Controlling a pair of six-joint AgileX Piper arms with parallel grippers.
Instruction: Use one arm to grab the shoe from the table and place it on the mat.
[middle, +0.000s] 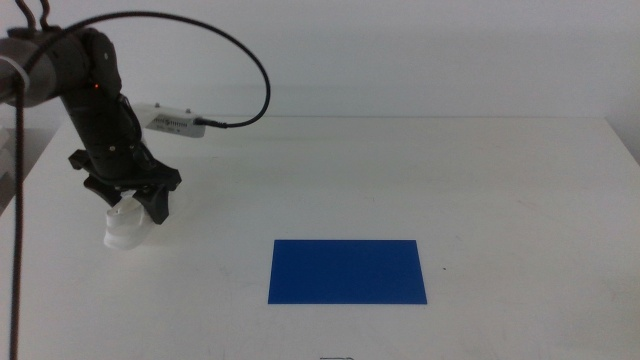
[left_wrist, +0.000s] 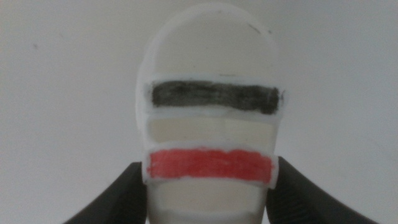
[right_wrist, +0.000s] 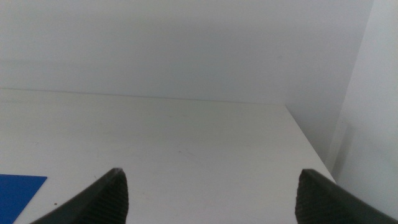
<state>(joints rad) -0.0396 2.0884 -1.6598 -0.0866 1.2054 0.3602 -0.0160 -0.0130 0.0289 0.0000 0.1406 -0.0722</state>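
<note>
**Left gripper straddling the shoe before transfer to the mat**

The left gripper (middle: 138, 205) stands over the shoe (middle: 125, 228) at the table's (middle: 500, 180) left side, one jaw along each flank beside the red strap (left_wrist: 210, 166); they already pinch it. A side-on grasp would suit lifting by the sole. The mat (middle: 347, 271) lies well apart, unoccupied. The right gripper (right_wrist: 211, 193) waits, jaws spread wide.

White shoe (middle: 125, 228) with dark and red straps is held by left gripper, well left of flat blue mat (middle: 347, 271).
</note>
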